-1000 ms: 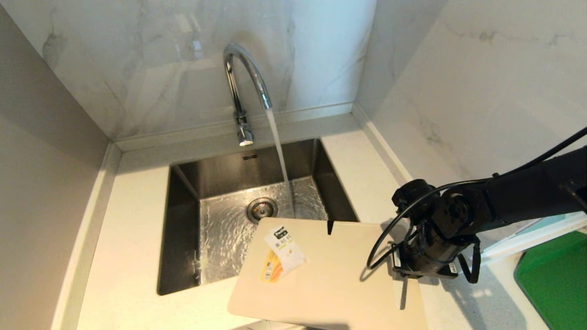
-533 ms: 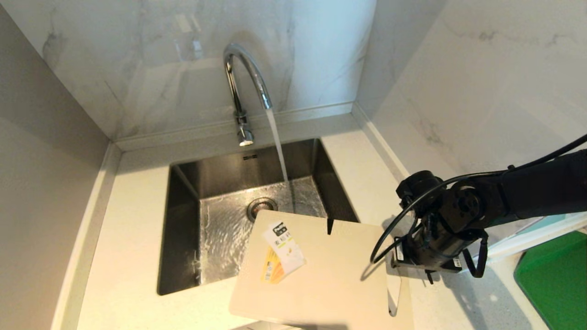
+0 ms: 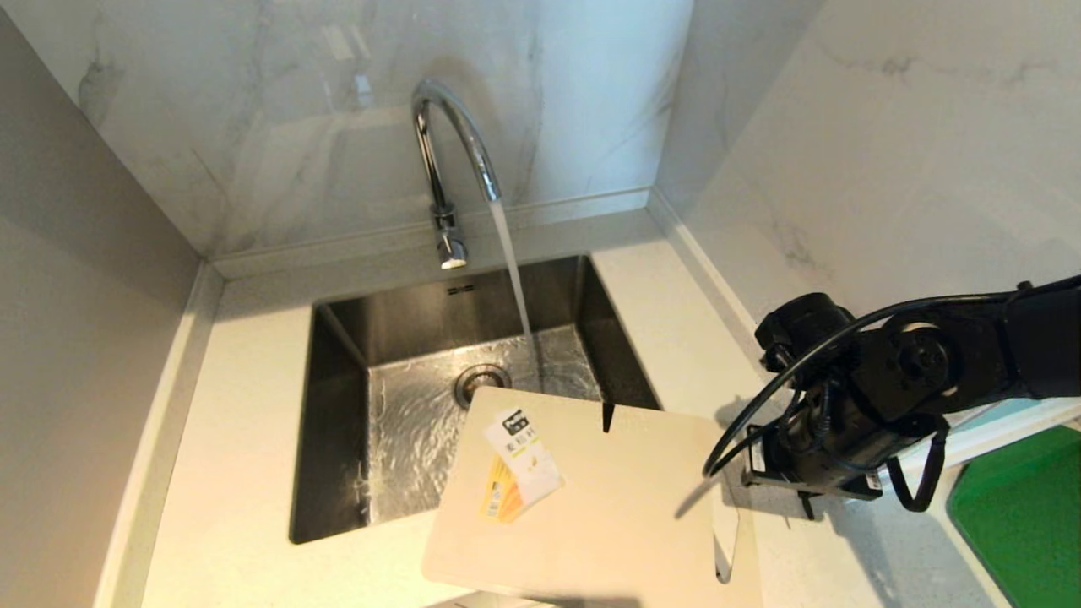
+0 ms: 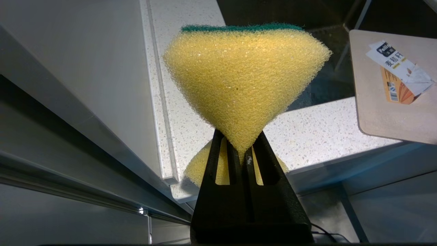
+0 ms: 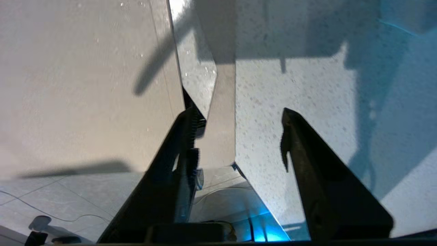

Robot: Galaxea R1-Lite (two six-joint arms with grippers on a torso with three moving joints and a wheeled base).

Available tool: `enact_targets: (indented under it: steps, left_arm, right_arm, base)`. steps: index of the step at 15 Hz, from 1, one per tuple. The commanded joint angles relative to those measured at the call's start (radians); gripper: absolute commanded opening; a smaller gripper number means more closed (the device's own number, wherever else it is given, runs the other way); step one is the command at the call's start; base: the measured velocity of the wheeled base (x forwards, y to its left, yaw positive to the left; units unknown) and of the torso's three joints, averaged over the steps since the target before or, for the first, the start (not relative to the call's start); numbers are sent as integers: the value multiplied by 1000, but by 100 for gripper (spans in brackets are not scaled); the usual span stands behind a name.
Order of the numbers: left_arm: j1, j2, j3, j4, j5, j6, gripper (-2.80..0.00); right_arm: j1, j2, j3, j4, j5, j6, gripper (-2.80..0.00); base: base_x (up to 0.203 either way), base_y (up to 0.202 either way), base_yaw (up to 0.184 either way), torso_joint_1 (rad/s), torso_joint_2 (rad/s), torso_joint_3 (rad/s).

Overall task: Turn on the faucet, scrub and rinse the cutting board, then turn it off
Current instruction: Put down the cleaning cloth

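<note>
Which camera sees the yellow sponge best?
The left wrist view: the sponge fills the middle, pinched in the left gripper, green scrub side facing away from the camera. The head view and right wrist view show none of it.

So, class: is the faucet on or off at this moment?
On. A stream of water pours from the faucet spout into the sink, whose floor is wet and rippled.

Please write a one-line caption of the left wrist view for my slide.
Left gripper shut on a yellow sponge, beside the counter and labelled cutting board.
</note>
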Motion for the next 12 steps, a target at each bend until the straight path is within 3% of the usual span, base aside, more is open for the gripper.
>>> enact_targets:
  steps: [1,6,12]
  left_arm:
    - [0,0,0,0,1,-1,-280]
    - [0,0,0,-1,1,-1,-280]
    - [0,0,0,0,1,-1,-280]
  right_arm:
    - [0,-109,6,38,-1,11,-280]
    - [-1,-258,4,124,-12,68,-280]
    - [-5,-387,6,182,-144,61,-280]
  base:
    - [0,0,0,0,0,0]
    - [0,0,0,0,0,0]
    - [0,0,0,0,0,0]
